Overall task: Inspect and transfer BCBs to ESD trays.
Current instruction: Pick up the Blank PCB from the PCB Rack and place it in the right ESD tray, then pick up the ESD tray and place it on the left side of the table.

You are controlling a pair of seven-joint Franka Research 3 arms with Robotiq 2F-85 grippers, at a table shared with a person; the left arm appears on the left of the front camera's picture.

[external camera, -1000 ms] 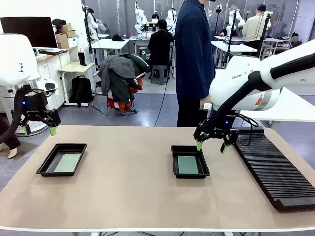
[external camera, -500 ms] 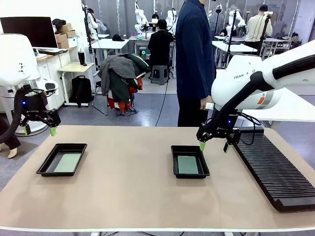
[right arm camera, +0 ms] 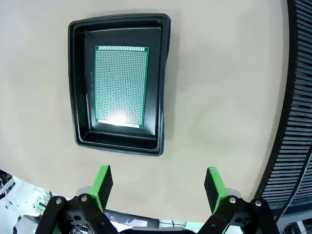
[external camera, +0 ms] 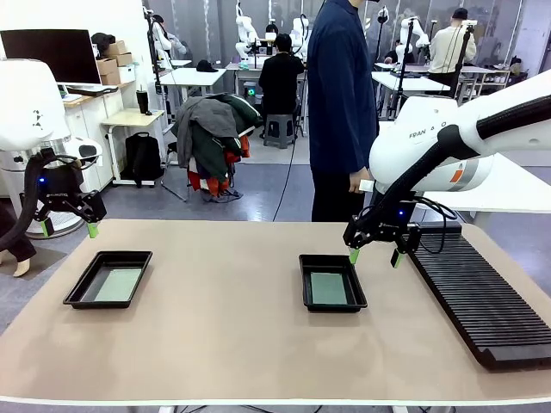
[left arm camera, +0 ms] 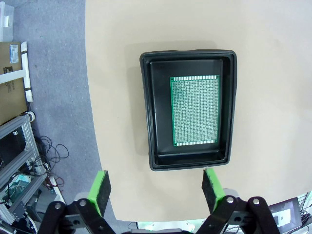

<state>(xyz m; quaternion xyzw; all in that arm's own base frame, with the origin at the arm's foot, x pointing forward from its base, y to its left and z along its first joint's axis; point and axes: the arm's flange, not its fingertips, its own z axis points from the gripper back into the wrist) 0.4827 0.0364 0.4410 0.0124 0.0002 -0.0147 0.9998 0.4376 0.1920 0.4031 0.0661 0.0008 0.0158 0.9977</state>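
The worktop (external camera: 232,344) carries all the task's things, laid out so that each arm has a tray on its own side. The long black ribbed rack (external camera: 482,301) lies along the robot's right edge; as far as the frames show, its slots stand bare, which suggests that it served as the source of the boards. A person (external camera: 340,103) stands at the far side, beyond the middle of the worktop, one hand low by the right arm.

The left ESD tray (external camera: 108,279) sits near the robot's left edge, and the right ESD tray (external camera: 331,282) sits near the middle, just beside the rack. Each holds one BCB lying flat on its floor: the left board (left arm camera: 195,110) rests toward one long wall, the right board (right arm camera: 121,86) roughly centred. The flat seating within the raised rims keeps each board from sliding.

The right pincer (external camera: 373,256) hangs above the gap between its tray and the rack, fingers spread and holding nothing. The left pincer (external camera: 68,229) hangs beyond its tray's far-left corner, likewise spread and bare. By this layout, both transfers appear complete.
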